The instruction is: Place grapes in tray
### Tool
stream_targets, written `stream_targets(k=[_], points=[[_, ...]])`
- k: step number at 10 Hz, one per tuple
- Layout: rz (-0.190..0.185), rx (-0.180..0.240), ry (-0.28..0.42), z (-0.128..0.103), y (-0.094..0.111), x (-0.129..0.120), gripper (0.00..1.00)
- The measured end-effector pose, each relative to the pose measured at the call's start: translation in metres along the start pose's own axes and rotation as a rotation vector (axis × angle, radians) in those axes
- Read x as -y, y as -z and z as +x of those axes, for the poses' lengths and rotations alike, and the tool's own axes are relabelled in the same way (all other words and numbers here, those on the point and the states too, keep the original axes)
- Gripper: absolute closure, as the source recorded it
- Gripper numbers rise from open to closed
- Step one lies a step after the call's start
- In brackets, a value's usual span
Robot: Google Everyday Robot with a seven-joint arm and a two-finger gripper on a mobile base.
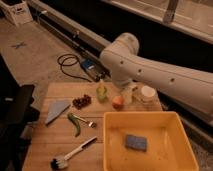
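The grapes [81,101], a small dark reddish-purple bunch, lie on the wooden table [50,142] left of centre. The yellow tray [142,116] stands at the front right and holds a blue sponge [135,142]. My white arm [150,70] reaches in from the right and bends down at the back of the table. My gripper [127,94] hangs behind the orange-pink fruit [118,102], well to the right of the grapes and just beyond the tray's far rim.
A yellow-green bottle [102,91] stands between grapes and fruit. A white cup [147,92] is at the back right. A grey wedge [56,110], green chili [75,123], fork [88,121] and brush [72,154] lie on the left half. Cables [70,65] lie on the floor behind.
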Motion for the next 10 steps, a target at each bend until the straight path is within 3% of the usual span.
stream_targets(k=[3,6,8,10], points=[[0.001,0.040,0.112,-0.049,-0.024,0.035,0.20],[0.037,0.137,0.214,-0.103,-0.064,0.059,0.20],[0.045,0.160,0.229,-0.118,-0.074,0.062,0.20],[0.044,0.158,0.225,-0.116,-0.074,0.061,0.20]])
